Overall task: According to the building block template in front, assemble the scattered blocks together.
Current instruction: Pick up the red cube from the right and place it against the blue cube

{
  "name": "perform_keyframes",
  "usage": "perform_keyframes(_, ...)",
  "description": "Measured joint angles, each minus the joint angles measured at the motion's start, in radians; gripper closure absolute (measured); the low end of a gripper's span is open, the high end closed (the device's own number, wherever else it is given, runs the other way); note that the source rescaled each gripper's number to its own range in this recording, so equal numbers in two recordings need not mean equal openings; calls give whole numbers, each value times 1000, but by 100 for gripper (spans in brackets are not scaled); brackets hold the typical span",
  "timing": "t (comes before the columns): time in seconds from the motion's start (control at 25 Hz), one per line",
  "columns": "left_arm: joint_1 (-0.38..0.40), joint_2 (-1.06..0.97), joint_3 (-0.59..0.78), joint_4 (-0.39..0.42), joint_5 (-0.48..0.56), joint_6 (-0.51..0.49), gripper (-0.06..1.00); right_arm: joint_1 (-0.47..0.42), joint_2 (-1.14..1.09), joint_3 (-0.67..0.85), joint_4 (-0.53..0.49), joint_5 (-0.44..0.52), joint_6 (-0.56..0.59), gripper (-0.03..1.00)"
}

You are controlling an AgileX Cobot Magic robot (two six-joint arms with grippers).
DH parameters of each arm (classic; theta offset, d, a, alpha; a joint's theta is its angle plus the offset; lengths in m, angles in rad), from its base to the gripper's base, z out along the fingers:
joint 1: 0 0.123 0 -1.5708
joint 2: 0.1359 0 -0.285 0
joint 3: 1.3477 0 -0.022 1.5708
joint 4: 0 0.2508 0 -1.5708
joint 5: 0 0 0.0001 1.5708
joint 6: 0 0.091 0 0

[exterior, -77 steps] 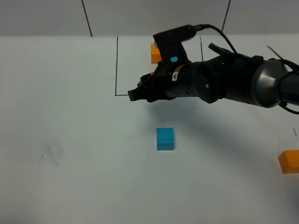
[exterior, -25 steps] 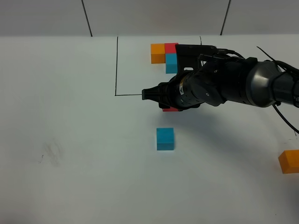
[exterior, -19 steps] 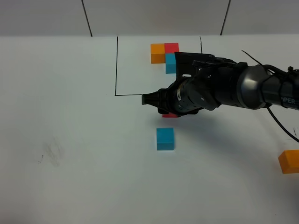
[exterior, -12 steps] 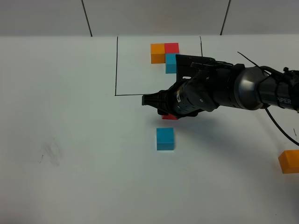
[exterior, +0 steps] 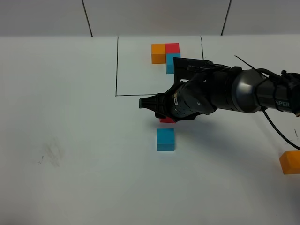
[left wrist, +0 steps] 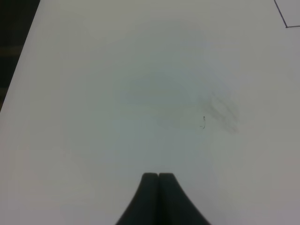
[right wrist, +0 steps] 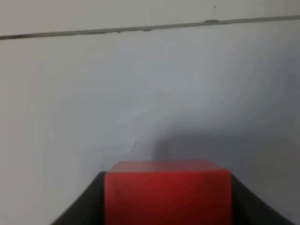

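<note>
The building block template (exterior: 165,52), an orange, red and cyan cluster, sits at the back inside a thin black drawn rectangle (exterior: 116,65). My right arm partly covers its cyan cube. My right gripper (exterior: 167,117) is shut on the red cube (exterior: 167,120), held low just behind the loose cyan cube (exterior: 165,139). In the right wrist view the red cube (right wrist: 167,190) fills the space between the dark fingers (right wrist: 91,204). The loose orange cube (exterior: 290,162) lies at the far right edge. My left gripper (left wrist: 158,177) is shut with nothing in it, over bare table.
The white table (exterior: 70,140) carries a faint grey smudge (exterior: 50,152) at the left, which is also the grey smudge (left wrist: 222,110) in the left wrist view. The right arm's dark body (exterior: 225,91) spans from the right edge to the centre.
My right gripper has carried the red cube nearer and slightly right, from beside the rectangle's front line to just behind the cyan cube. The left gripper has not moved.
</note>
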Motion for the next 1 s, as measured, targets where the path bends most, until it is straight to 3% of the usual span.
perform_keyframes(1.0, 0, 0, 0, 4, 0, -2, 94, 55, 12, 0, -5, 31, 43, 54)
